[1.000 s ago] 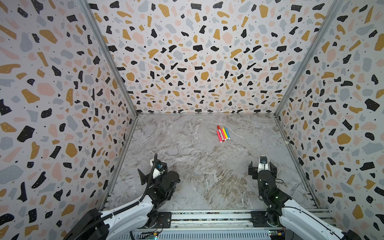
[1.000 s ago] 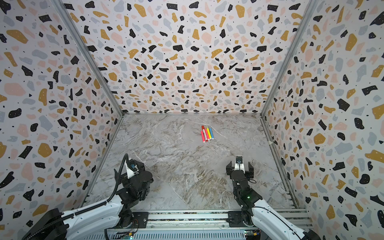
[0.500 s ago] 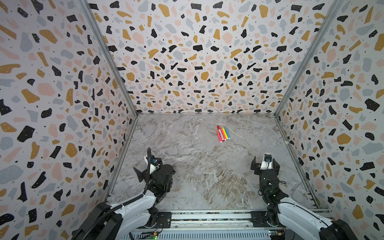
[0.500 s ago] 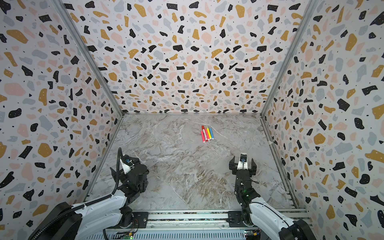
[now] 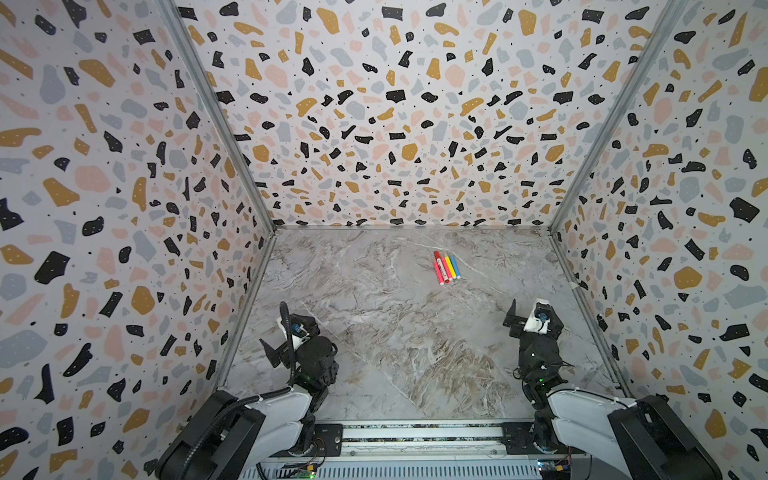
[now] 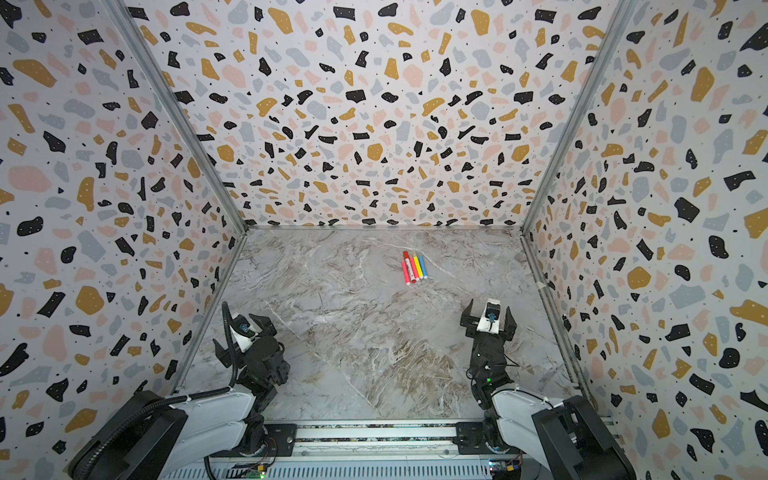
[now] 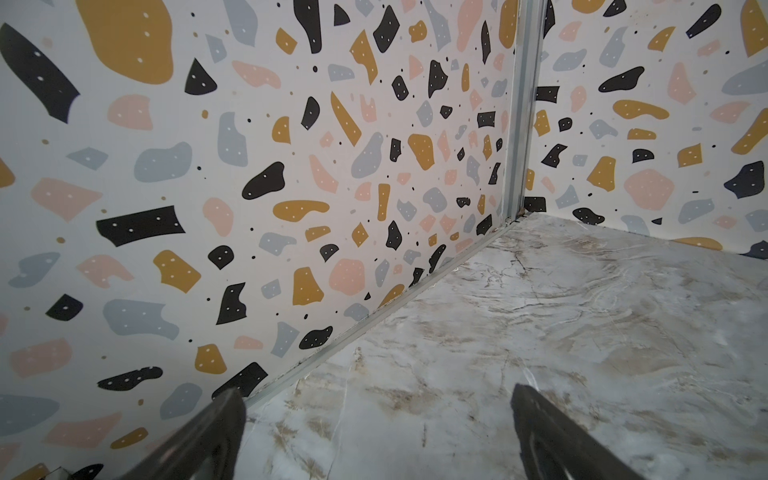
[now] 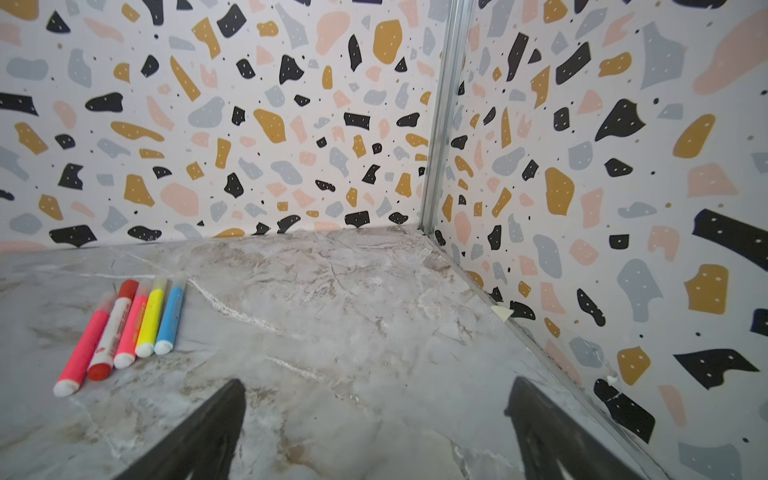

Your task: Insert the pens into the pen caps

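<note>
Three walls (image 5: 374, 104) box us in, white with terrazzo flecks of black, mustard, pink and grey; metal strips (image 5: 220, 120) run up both back corners; below, the table (image 5: 395, 332) shows grey marble veining with brownish streaks; light even, soft.

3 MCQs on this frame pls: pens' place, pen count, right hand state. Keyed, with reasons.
1. Where on the table do the pens lie? A near left; B far half, right of centre; C dead centre.
2. How many pens? A two; B eight; C five.
3. Right hand: A open, empty; B shut on a pen; C shut, empty.
Key: B, row sits beyond mid-table, right, in both top views; C, five side by side in the right wrist view; A, spread wide, nothing inside.
</note>
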{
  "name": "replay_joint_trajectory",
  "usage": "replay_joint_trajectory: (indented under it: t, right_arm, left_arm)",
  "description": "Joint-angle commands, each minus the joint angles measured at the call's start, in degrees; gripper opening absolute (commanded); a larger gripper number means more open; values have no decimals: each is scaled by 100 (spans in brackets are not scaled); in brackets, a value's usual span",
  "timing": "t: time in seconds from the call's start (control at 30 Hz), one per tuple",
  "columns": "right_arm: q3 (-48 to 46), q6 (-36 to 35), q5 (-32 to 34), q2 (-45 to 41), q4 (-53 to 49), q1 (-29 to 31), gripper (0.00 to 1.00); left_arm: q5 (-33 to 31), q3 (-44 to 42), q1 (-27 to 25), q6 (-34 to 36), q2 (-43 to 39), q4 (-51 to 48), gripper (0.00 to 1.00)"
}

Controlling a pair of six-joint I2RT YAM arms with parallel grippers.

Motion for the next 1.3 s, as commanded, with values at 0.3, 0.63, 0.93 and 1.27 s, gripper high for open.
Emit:
replay_joint_trajectory:
  t: [0.3, 0.63, 0.93, 1.27]
  right_arm:
    - [-518, -628, -973, 2181, 3383, -277, 99]
    - [-437, -961, -1127, 2456, 3537, -105, 99]
    - [-64, -429, -1559, 1999, 2247, -589, 99]
    - [701, 123, -2098, 2168, 835, -1258, 99]
  left_arm:
    - [498, -63, 311, -25, 292, 1244, 100]
    - [1653, -297, 437, 213, 984, 2356, 99]
    - [3460, -761, 432, 1070, 2061, 4158, 100]
    - [3739, -158, 807, 722, 1617, 2582, 100]
